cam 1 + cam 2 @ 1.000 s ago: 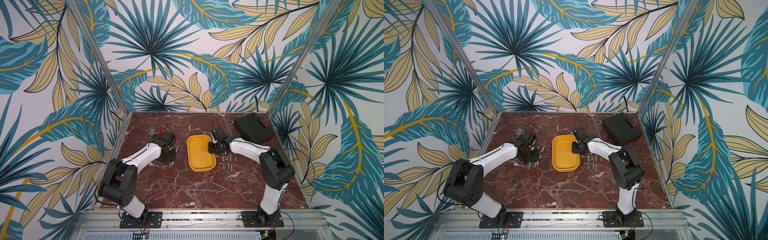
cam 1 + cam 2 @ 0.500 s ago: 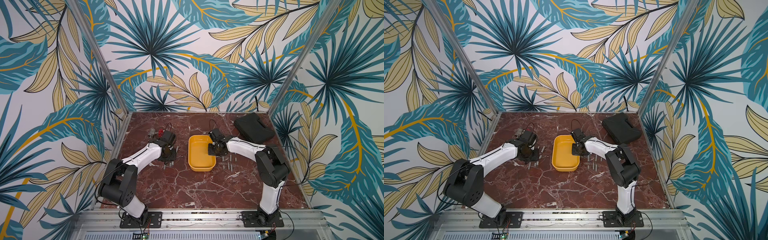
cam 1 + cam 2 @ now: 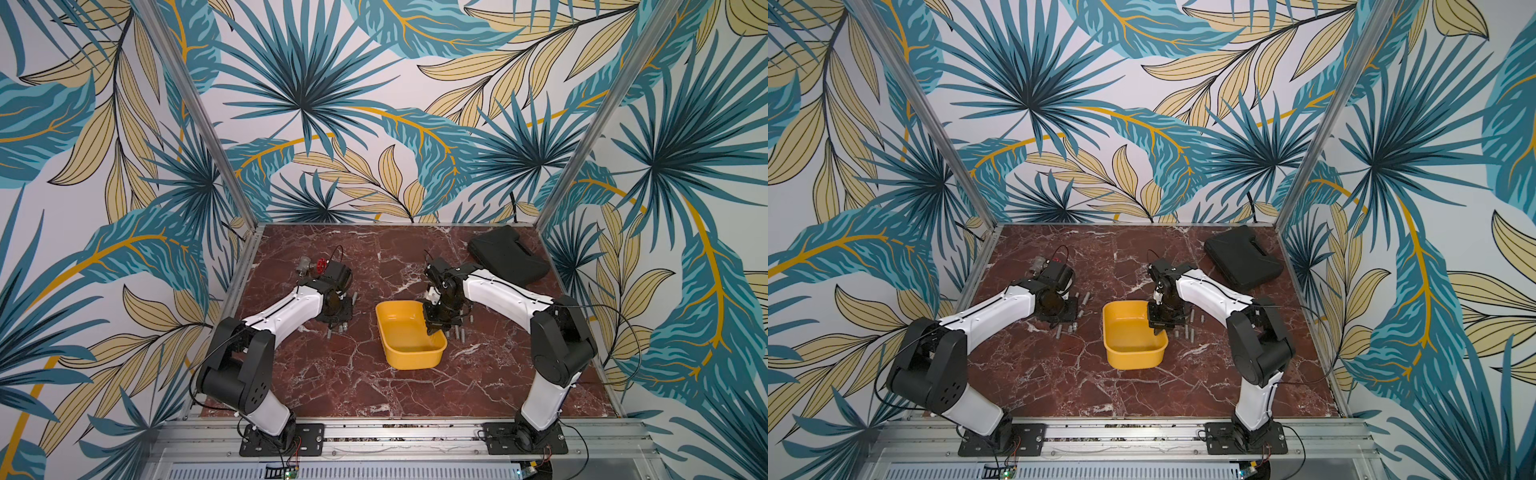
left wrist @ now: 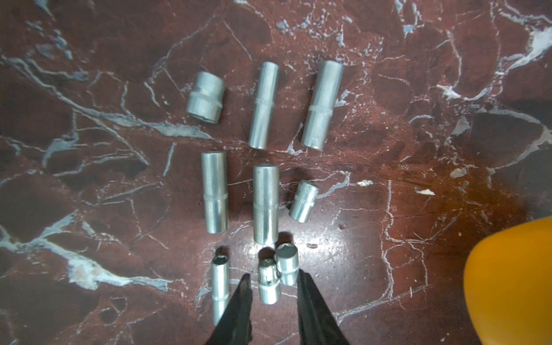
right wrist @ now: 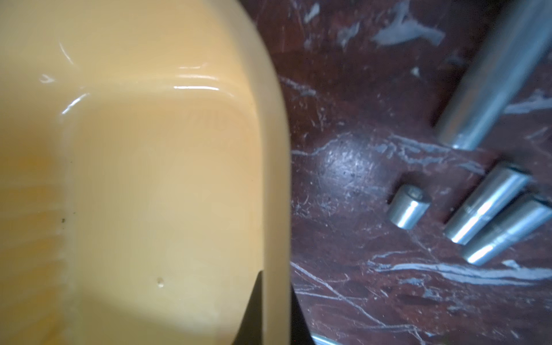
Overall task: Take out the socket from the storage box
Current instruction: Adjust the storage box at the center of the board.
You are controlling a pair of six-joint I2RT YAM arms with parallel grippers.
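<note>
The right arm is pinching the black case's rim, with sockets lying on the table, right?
No, the right gripper grips the rim of the yellow storage box, as the right wrist view shows; the sockets do lie on the table.

Lab robot cell: aluminium frame posts (image 3: 208, 124), leaf-print wall panels (image 3: 374, 83) on three sides, red marble-look worktop (image 3: 353, 386), left arm (image 3: 282, 311) and right arm (image 3: 503, 291) bolted to a front rail (image 3: 403, 434).
</note>
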